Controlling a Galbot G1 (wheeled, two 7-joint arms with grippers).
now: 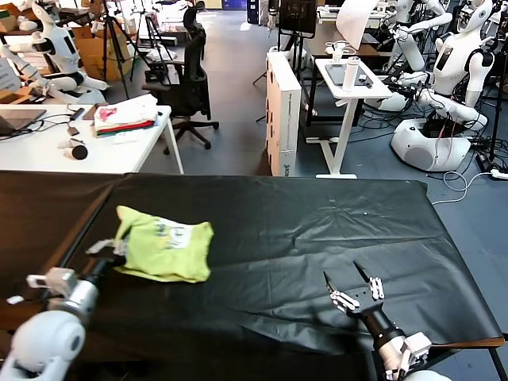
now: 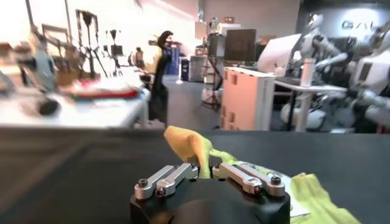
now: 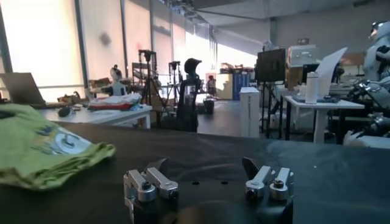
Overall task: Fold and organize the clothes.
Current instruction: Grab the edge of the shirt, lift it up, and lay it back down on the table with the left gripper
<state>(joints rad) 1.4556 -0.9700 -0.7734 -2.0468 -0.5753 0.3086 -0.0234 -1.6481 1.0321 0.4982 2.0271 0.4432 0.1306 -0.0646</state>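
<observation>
The clothes, a lime-yellow T-shirt (image 1: 165, 244), lie folded into a rough square on the left of the black table (image 1: 317, 230), white patch facing up. My left gripper (image 1: 117, 248) is at the shirt's left edge, shut on a pinch of the yellow fabric (image 2: 194, 151), which rises in a ridge between the jaws (image 2: 205, 170). My right gripper (image 1: 352, 282) rests low near the table's front right, open, nothing between its fingers. In the right wrist view the shirt (image 3: 42, 152) lies far off to one side of that gripper (image 3: 204, 173).
A white desk (image 1: 119, 147) with a stack of folded white, pink and red cloth (image 1: 127, 117) stands behind the table on the left. An office chair (image 1: 193, 75), a white cabinet (image 1: 283, 111) and other robots (image 1: 444, 87) stand beyond. The black cover is wrinkled near the right gripper.
</observation>
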